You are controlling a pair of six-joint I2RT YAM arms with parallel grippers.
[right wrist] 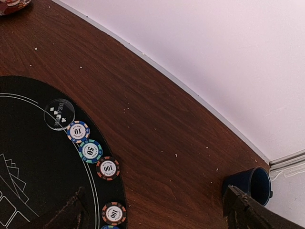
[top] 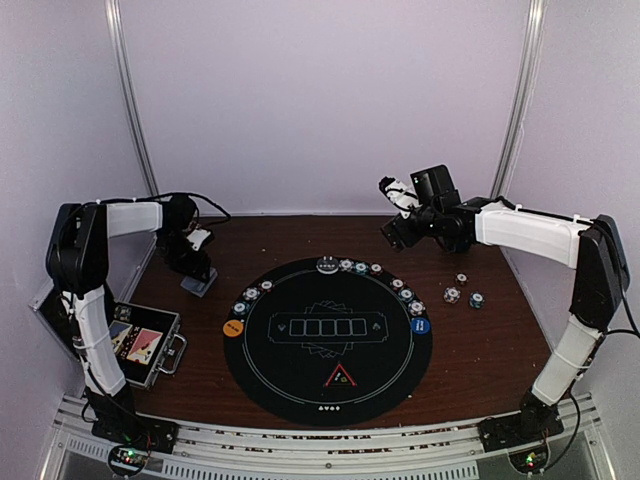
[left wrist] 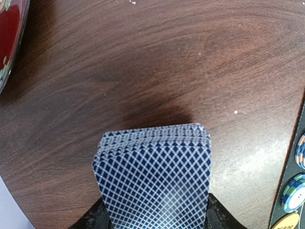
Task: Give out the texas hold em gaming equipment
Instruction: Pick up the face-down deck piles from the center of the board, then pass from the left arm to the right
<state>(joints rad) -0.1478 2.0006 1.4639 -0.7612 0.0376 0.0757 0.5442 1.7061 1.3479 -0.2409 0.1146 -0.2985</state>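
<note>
A deck of blue-lattice-backed playing cards [left wrist: 155,176] sits between the jaws of my left gripper [left wrist: 155,217], which is shut on it. That gripper [top: 198,283] hangs low over the brown table left of the round black mat [top: 300,385]. Poker chips [top: 345,266] line the mat's far rim, among them chips marked 10 [right wrist: 77,131], 50 [right wrist: 90,151] and 100 [right wrist: 108,168]. An orange disc [top: 233,327], a blue disc [top: 421,325] and a red triangle [top: 340,377] lie on the mat. My right gripper [top: 400,215] is raised at the back right, open and holding nothing.
Three loose chips [top: 462,292] lie on the wood right of the mat. An open case [top: 145,345] with cards sits at the left edge. A dark blue mug [right wrist: 255,183] stands by the back wall. A red saucer [left wrist: 9,38] is beside the left gripper.
</note>
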